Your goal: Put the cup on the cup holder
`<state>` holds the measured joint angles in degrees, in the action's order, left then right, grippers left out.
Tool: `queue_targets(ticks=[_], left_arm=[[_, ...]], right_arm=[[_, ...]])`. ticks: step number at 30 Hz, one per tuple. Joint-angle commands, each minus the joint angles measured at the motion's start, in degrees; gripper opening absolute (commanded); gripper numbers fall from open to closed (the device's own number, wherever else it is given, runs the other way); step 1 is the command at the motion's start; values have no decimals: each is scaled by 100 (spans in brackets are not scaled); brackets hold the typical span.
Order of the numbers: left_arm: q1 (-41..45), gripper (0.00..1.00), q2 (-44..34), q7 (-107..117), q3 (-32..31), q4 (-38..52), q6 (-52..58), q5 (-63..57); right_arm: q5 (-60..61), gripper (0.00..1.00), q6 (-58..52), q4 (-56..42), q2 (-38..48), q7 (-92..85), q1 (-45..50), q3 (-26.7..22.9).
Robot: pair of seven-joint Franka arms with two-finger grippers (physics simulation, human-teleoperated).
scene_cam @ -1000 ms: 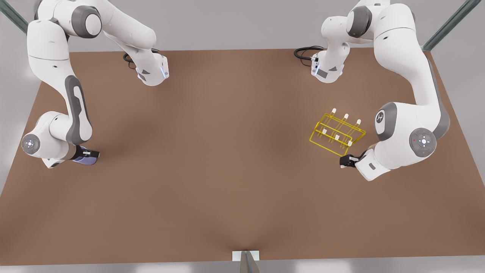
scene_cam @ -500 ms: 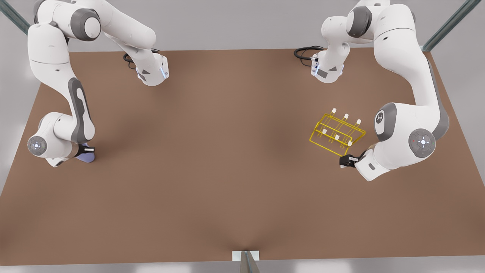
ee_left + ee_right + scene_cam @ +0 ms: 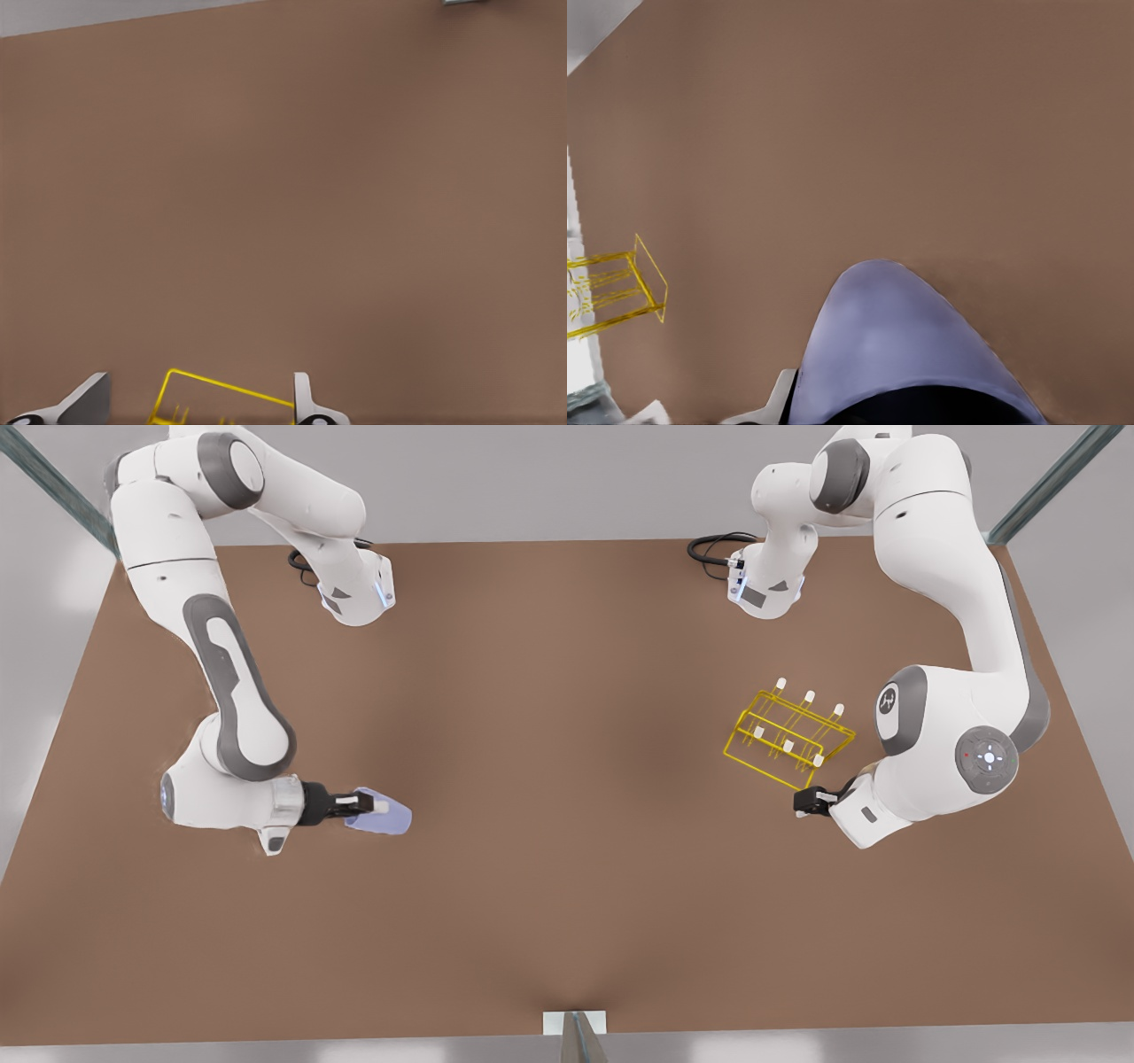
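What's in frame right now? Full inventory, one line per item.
cup: one, pale lavender-blue, lying sideways in the right gripper, off the table toward the front view's left.
cup holder: one, bright yellow wire with white-tipped pegs, on the table at the front view's right.
table: one, brown, under everything.
cables: two black loops, at the arm bases on the table's far edge.
right gripper: one, black fingers, shut on the cup, front view's left.
left gripper: one, open, waiting beside the cup holder's near corner, front view's right.
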<state>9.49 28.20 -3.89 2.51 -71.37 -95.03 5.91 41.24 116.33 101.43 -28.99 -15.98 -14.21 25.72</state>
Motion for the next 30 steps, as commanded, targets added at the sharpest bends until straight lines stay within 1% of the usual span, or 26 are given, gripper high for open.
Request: queue_targets(ticks=[1,2,3,4,5,6,7,8,11,12,14,15,17,18,19,20,22,24,25,27,28,29,30], left_arm=[[0,100,-8,11,4,-26,2,-2],[0,100,-8,20,4,-26,2,-2],[-9,100,-16,29,4,-87,2,-11],[-9,100,-8,125,92,-96,2,-11],[-9,100,36,275,101,-149,2,-20],[-9,100,36,310,101,-149,2,-37],[-9,100,36,328,101,-167,2,-38],[-9,100,36,328,101,-167,2,-38],[0,100,45,634,101,-167,11,-20],[0,100,45,1686,66,-114,19,59],[26,100,-139,5783,48,220,450,1060],[70,100,-210,7155,31,220,433,1079],[211,100,-140,9659,-154,325,-393,1087],[211,100,-131,10505,-373,326,-622,1079],[281,100,-113,10707,-391,334,-622,1079],[413,100,-17,11146,-374,326,-622,1008],[975,100,256,12262,-356,326,-815,279],[1450,100,475,13431,-347,343,-833,-186],[1687,100,643,13836,-321,449,-824,-406],[1819,100,713,14592,-312,484,-789,-653],[1828,100,713,15049,-312,493,-815,-714],[1907,100,713,15321,-321,501,-903,-714],[1898,100,739,15717,-321,537,-1132,-706]], right_arm=[[2080,21,610,-255,-370,-459,717,144],[2204,21,602,-659,-730,-468,929,153],[2266,21,715,-1072,-1161,-450,1069,390],[2432,21,1014,-1450,-1555,-432,1350,399],[2485,21,1024,-1872,-1960,-441,1535,434],[2485,21,1041,-1960,-2215,-459,1544,565],[2485,21,1129,-2276,-2549,-459,1675,601],[2485,21,1384,-2558,-2884,-450,1878,619],[2600,21,1594,-3287,-3525,-433,2414,619],[2573,21,1612,-3446,-3657,-432,2520,584],[2468,21,1612,-3455,-3772,-476,2520,548],[2450,21,1604,-3429,-3772,-476,2520,478],[2450,21,1604,-3323,-3772,-546,2511,417],[2459,27,1604,-3253,-3772,-573,2511,373],[2459,39,1604,-3244,-3772,-573,2511,373],[2450,100,1612,-3200,-3754,-582,2511,364],[2424,100,1604,-3200,-3737,-617,2511,364],[2055,100,1595,-3156,-3675,-564,2388,355],[1835,100,1577,-2919,-3596,-582,2265,355],[1185,100,1454,-2585,-3517,-617,1940,355],[904,100,1165,-2515,-3456,-591,1738,346],[789,100,1138,-2102,-3078,-556,1422,346],[509,100,1112,-1636,-2516,-345,1123,346]])
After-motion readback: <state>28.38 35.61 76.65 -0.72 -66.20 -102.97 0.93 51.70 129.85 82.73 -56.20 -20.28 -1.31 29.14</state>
